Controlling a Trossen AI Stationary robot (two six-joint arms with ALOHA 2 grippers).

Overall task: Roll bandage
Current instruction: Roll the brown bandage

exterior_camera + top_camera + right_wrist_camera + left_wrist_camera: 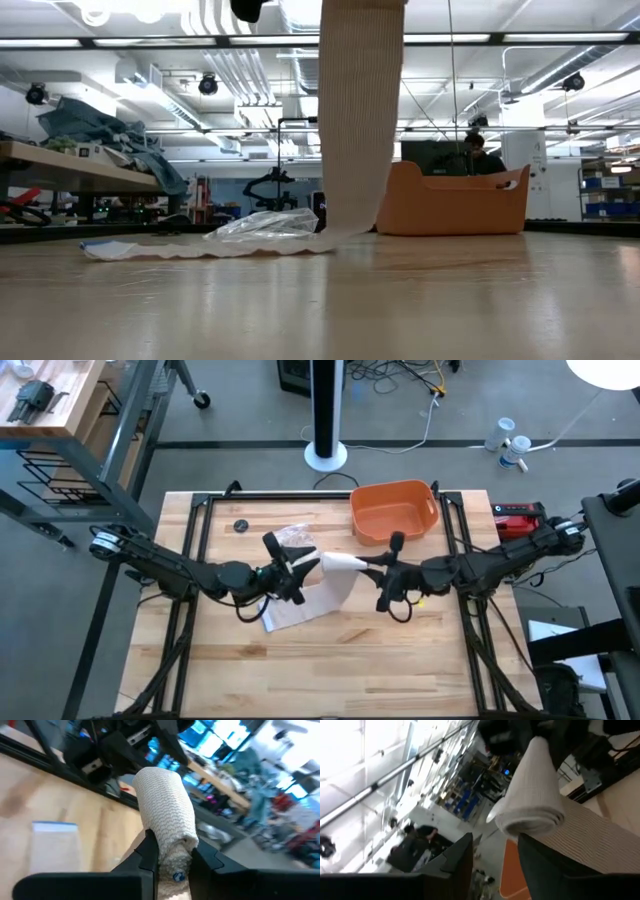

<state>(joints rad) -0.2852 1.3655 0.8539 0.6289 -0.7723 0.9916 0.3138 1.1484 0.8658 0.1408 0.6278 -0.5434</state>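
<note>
On the left of the high view, the left end effector hovers above the middle of the surface, at the left end of the rolled part of the bandage. In its wrist view the two dark fingers stand apart with the roll's end just beside them rather than pinched, so it reads as open and holding nothing.

Below it, on the surface, lie the crumpled clear plastic wrapper and the loose tail of the bandage. The low view shows the strip hanging straight down from the raised roll and trailing flat along the wood toward the wrapper.

To the right, the right end effector is clamped on the other end of the roll; its wrist view shows the fingers pressing the gauze from both sides.

The roll's long axis runs left to right between the two arms, lifted clear of the surface, in front of the orange tub. The left arm probably needs to close on its end again before turning further.
</note>
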